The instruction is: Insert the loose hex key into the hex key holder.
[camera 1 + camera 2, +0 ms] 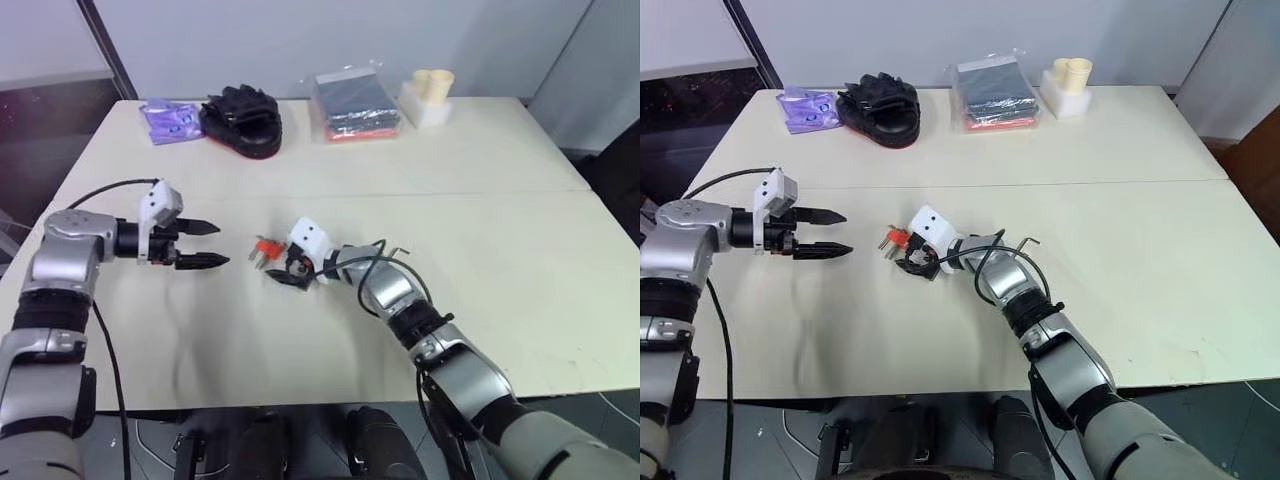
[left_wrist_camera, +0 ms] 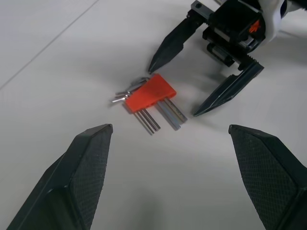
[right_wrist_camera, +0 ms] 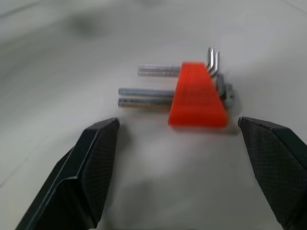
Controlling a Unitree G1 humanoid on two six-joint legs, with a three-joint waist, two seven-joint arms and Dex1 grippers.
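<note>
Red-orange plastic block, the hex key holder [image 1: 265,247], lies flat on the pale bench [image 1: 500,190], near its middle, w/ short grey metal keys sticking out of it on two sides. My right end effector [image 1: 284,268] sits just beside the holder, on the side nearer my right arm, pointing at it. Its black fingers [image 2: 175,42] are spread wide w/ nothing between them; in the right wrist view the holder lies just ahead of the gap, apart from both fingertips. A black cable loops over my right forearm.

My left end effector [image 1: 208,244] hovers above the bench to my left of the holder, near but clearly apart, pointing toward it. It's also wide open and empty.

Loose hex key [image 1: 398,250], a thin dark bent rod, lies on the bench beside my right forearm, on the far side of the arm from the holder. It's small in the head views, so I can't tell which way its short leg points.

Along the far edge of the bench, well apart from the work: a purple plastic bag [image 1: 170,119], a black glove-like item [image 1: 243,118], a clear packet w/ dark and red contents [image 1: 354,104], and pale cups on a white block [image 1: 428,95].
</note>
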